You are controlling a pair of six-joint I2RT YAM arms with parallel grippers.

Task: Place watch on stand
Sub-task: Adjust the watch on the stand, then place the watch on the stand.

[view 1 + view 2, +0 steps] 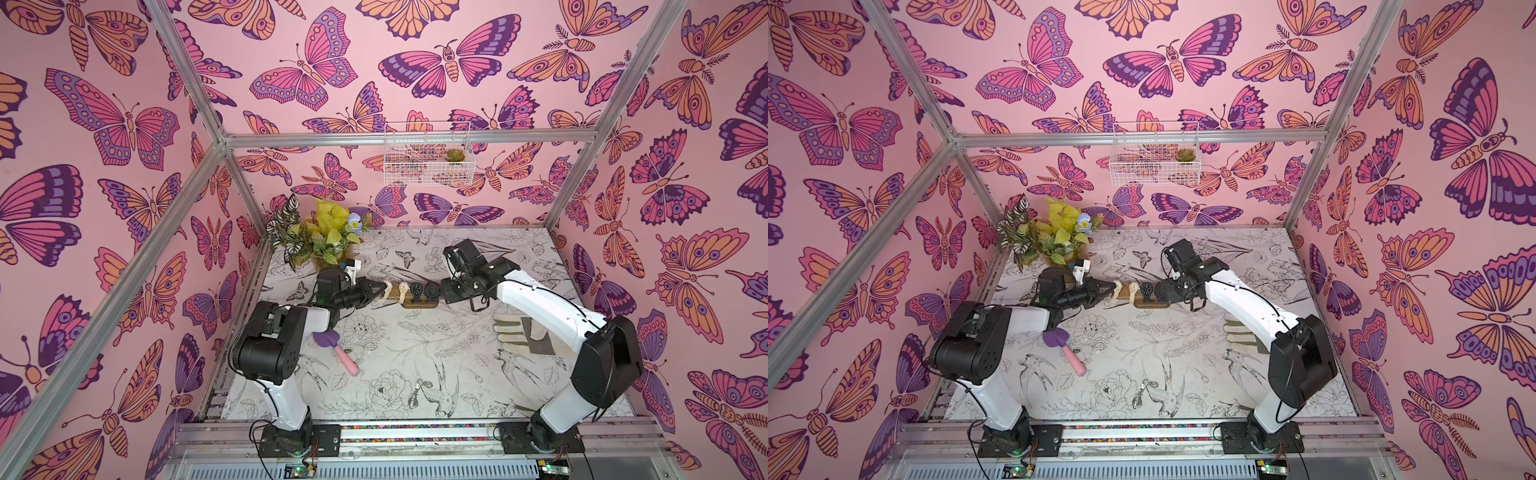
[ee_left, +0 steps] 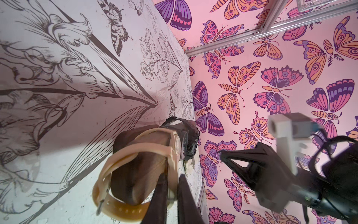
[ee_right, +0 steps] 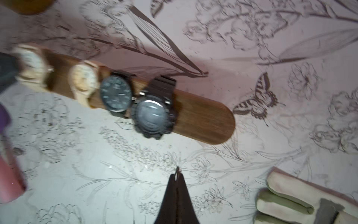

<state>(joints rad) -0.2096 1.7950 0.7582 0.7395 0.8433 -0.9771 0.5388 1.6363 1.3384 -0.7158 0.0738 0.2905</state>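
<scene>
The stand (image 1: 419,306) (image 1: 1152,306) is a brown wooden bar at mid table, carrying two cream watches and two black ones (image 3: 153,116). My left gripper (image 1: 382,289) (image 2: 173,175) is at the bar's left end, shut on the outermost cream watch (image 1: 388,288) (image 2: 124,209). That watch's tan strap loops around the bar's rounded end. My right gripper (image 1: 441,291) (image 3: 177,173) hovers at the bar's right end (image 3: 205,122), shut with nothing between its fingers. It also shows in the left wrist view as my right gripper (image 2: 220,153), just past the black watches.
A potted plant (image 1: 328,237) stands behind the left arm. A purple trowel with a pink handle (image 1: 336,349) lies in front of that arm. A work glove (image 1: 519,334) lies under the right arm. A wire basket (image 1: 428,153) hangs on the back wall.
</scene>
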